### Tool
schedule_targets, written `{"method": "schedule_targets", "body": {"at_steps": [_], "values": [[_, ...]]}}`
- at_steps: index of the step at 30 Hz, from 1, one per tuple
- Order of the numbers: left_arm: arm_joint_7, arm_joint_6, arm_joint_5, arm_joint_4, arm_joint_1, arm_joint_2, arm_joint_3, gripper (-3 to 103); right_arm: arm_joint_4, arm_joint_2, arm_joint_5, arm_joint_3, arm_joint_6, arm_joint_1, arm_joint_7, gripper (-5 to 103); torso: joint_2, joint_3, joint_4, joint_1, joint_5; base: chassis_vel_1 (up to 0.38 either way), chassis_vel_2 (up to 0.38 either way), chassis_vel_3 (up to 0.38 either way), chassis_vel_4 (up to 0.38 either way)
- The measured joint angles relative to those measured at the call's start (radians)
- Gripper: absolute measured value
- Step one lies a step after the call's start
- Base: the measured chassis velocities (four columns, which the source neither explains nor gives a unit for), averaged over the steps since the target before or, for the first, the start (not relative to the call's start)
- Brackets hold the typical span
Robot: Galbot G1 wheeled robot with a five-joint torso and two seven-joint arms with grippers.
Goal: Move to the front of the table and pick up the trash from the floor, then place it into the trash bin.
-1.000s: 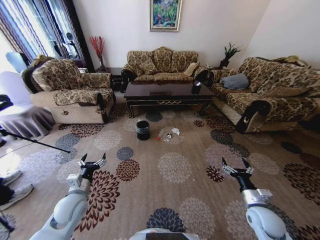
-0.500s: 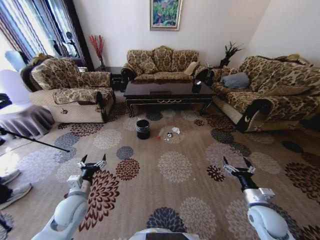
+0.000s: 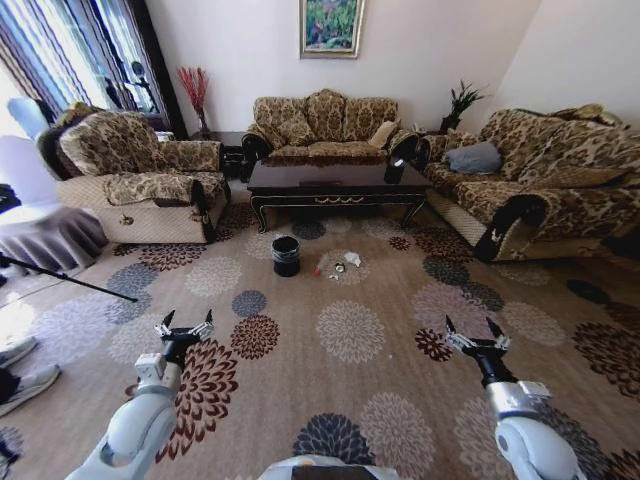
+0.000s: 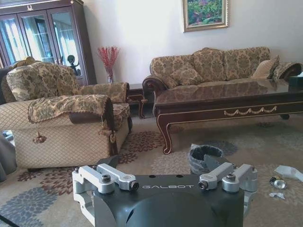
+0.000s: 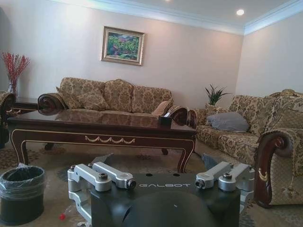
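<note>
Wide bare floor (image 3: 350, 400) lies ahead; bin (image 3: 286, 256) and trash (image 3: 340, 266) sit before the desk (image 3: 335, 185). Left hand (image 3: 184, 330) and right hand (image 3: 476, 336) are spread apart.

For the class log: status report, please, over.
Left gripper and right gripper open, empty, held low. Trash on floor beside bin, before table. Path carpet only.

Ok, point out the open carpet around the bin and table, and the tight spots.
Open carpet lies between both raised grippers, left and right, and the trash bin. It is crowded before the table: the trash lies beside the bin, the armchair and right sofa flanking.
</note>
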Motion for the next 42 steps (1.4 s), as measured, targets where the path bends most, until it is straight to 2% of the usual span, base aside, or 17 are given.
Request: {"method": "schedule_targets", "body": {"at_steps": [7,17,23,29,42], "values": [[0.029,-0.022,0.014,-0.001,-0.001,0.003,0.010,100,0.001,0.009,-0.011,-0.009,0.000,-0.004,0.000,100,-0.029,-0.017,0.0000,-0.012,0.0000,0.000,0.000,0.000,0.000],[0.158,-0.127,0.050,0.025,0.034,0.041,0.008,100,0.004,0.013,-0.048,-0.031,0.008,-0.018,0.001,100,-0.082,-0.047,0.0000,-0.035,-0.0001,0.000,0.000,0.000,0.000],[0.215,-0.152,0.050,0.023,0.039,0.048,0.011,100,0.001,0.018,-0.055,-0.037,0.008,-0.016,0.004,100,-0.111,-0.063,0.0000,-0.048,0.0000,0.000,0.000,0.000,0.000],[0.232,-0.156,0.045,0.027,0.035,0.051,0.012,100,0.000,0.017,-0.056,-0.036,0.008,-0.015,0.005,100,-0.138,-0.078,0.0000,-0.060,-0.0001,0.000,0.000,0.000,0.000],[0.228,-0.153,0.063,0.028,0.042,0.046,0.026,100,-0.005,0.028,-0.056,-0.038,0.016,-0.020,-0.007,100,-0.190,-0.107,-0.0001,-0.082,-0.0001,0.000,0.000,0.000,0.000]]}}
